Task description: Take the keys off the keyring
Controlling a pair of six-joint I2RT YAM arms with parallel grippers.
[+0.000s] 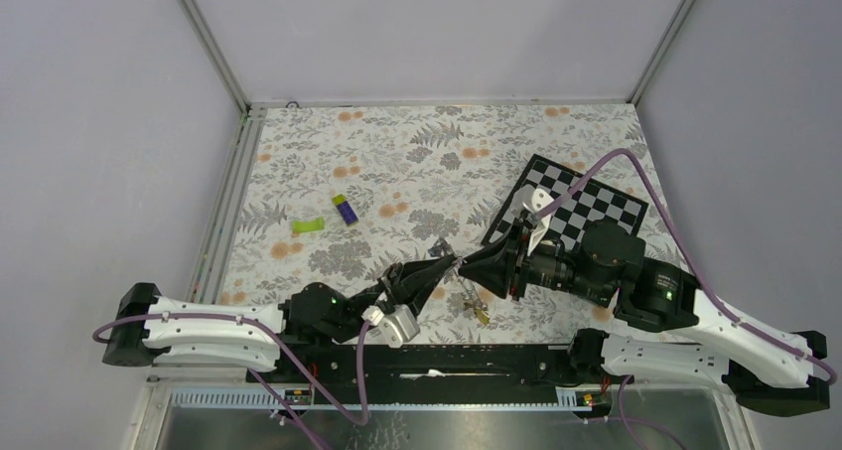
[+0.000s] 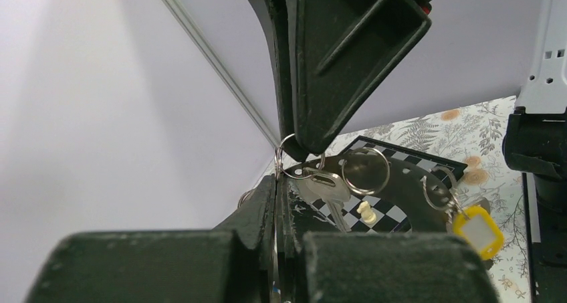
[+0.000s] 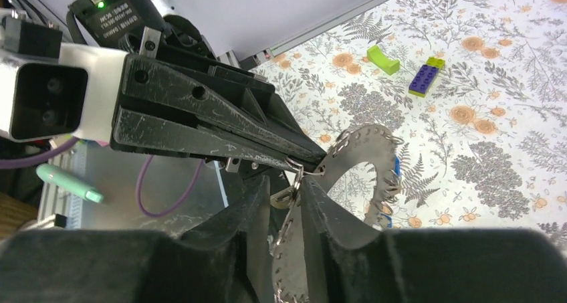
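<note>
Floral tabletop (image 1: 397, 162). Left pincer (image 3: 317, 161) pressed shut on keyring (image 3: 361, 144) rim; right pincer (image 3: 287, 189) astride rim, clamping unclear.

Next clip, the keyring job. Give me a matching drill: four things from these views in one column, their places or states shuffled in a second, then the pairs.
Things:
1. left claw
2. yellow tag
3. purple-and-green block
4. checkerboard

Places or states:
A. lies loose on the flowered table
B. shut on the keyring
C. flat on the table's right side
D. dangles off the keyring

Pairs: 1-B, 2-D, 3-A, 4-C.
</note>
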